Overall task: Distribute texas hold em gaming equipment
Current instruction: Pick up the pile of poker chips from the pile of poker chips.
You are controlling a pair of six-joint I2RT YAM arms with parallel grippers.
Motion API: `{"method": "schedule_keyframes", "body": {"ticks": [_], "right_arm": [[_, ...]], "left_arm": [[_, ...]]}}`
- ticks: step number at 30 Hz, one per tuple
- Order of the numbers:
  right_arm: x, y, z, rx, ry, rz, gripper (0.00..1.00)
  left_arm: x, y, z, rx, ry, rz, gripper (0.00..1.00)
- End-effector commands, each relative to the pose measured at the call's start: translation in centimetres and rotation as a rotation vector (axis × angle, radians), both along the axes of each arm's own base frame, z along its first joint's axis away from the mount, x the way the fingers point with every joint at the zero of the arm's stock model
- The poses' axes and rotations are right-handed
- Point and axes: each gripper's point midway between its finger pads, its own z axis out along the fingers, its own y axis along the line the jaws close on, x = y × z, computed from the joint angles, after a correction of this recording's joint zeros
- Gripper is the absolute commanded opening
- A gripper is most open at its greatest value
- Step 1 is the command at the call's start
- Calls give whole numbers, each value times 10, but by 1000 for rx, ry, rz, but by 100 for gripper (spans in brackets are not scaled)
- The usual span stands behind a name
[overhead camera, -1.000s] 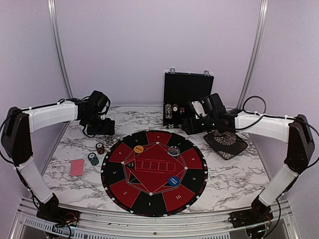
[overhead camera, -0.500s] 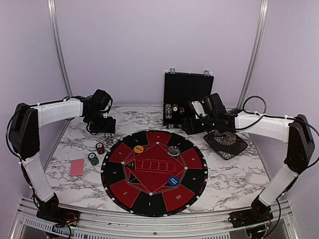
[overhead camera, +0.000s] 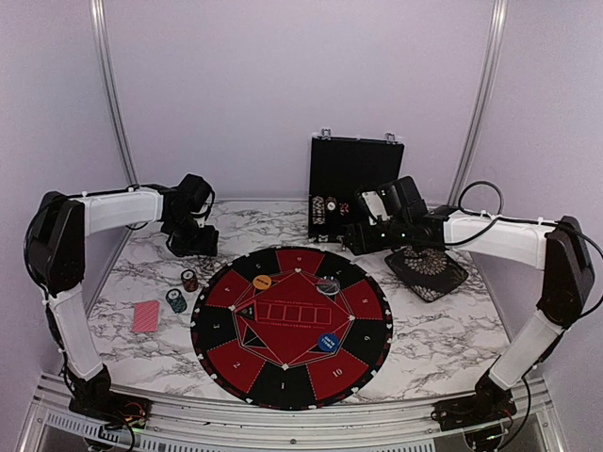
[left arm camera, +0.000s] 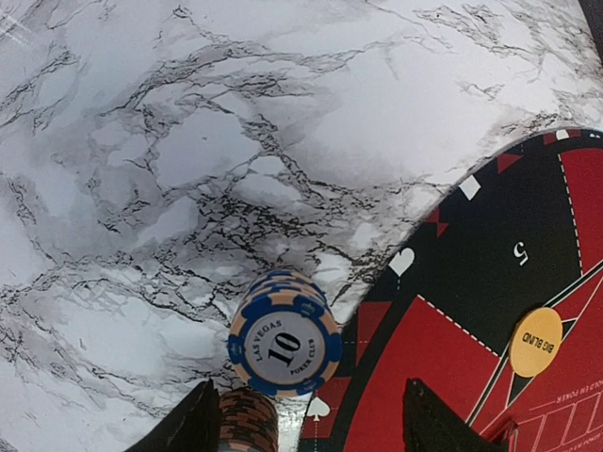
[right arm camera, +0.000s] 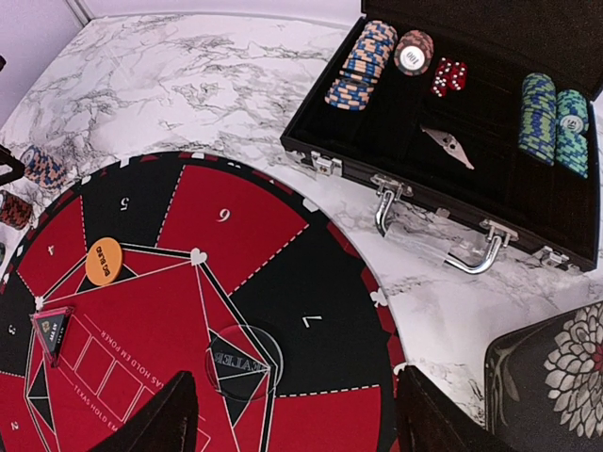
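Fingers [left arm camera: 188,428] of the left gripper [left arm camera: 309,431] are hanging spread and empty near the blue 10-chip stack [left arm camera: 283,347], which is sitting on the marble table [left arm camera: 188,141] beside the mat [left arm camera: 490,282]. Any grab should be centring squarely, sparing the touching reddish stack [left arm camera: 247,419]. The right gripper [right arm camera: 297,419] is hovering open.

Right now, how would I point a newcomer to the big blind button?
Find the big round red-and-black mat mid-table. On its far-left part, just inside the black wedge numbered 5, lies a flat orange disc. It is the only orange one; the mat's other buttons are a blue disc and a clear disc.
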Motion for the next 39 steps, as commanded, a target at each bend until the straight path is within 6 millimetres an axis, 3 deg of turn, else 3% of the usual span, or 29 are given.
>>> {"method": "schedule_keyframes", "body": {"ticks": [1,39], "right_arm": [[11,1,17,7,-36,-3,69],[12,-1,15,-6,-36,-10,69]], "left_arm": [[4,2,0,-1,14,-8,66],[13,8,-31,42,78,-14,54]]}}
